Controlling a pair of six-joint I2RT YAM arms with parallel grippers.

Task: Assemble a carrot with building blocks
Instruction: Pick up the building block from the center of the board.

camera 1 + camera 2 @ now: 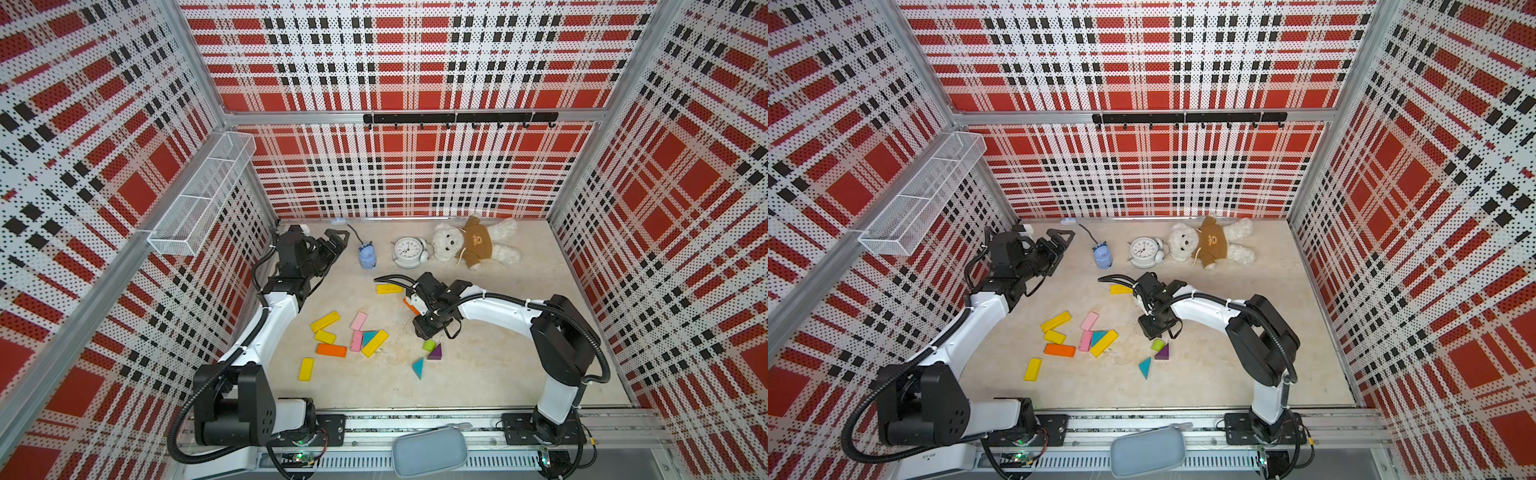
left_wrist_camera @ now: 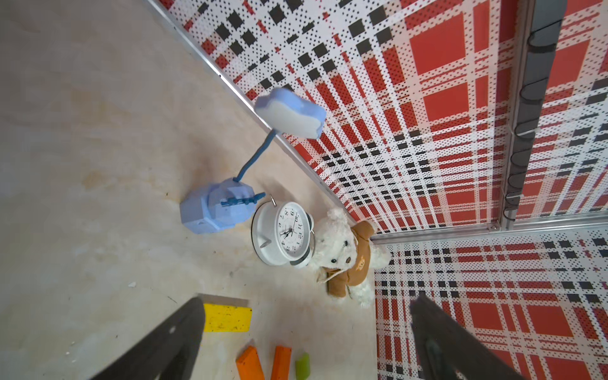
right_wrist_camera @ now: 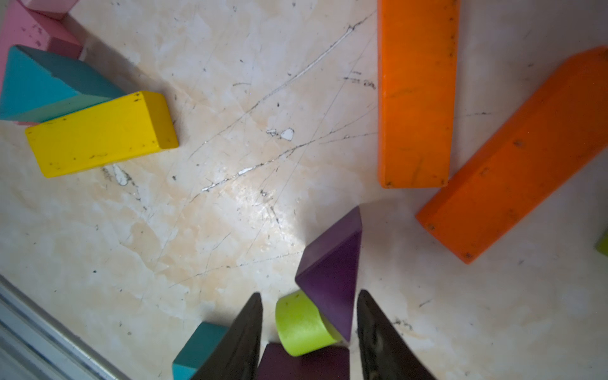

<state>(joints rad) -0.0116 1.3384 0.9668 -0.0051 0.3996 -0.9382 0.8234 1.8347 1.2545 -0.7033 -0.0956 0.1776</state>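
Red checked walls (image 1: 415,187) stand around a pale tabletop (image 1: 498,365). Most building blocks (image 1: 356,340) lie loose. The right gripper (image 3: 309,292) hangs low with its jaws a little apart, and a lime-green stub (image 3: 302,324) and a purple triangle (image 3: 329,276) sit touching between them, not squeezed. It looks like the picking-up step, maybe for the carrot's green top. Next it should line up on just one piece, then close. A straight orange bar (image 3: 416,98) and a slanted orange bar (image 3: 513,158) lie close by, mostly hidden under the arm in both top views. The left gripper (image 2: 307,297) is wide and empty, near the back. A dark piece (image 3: 302,365) by the stub is cut off.
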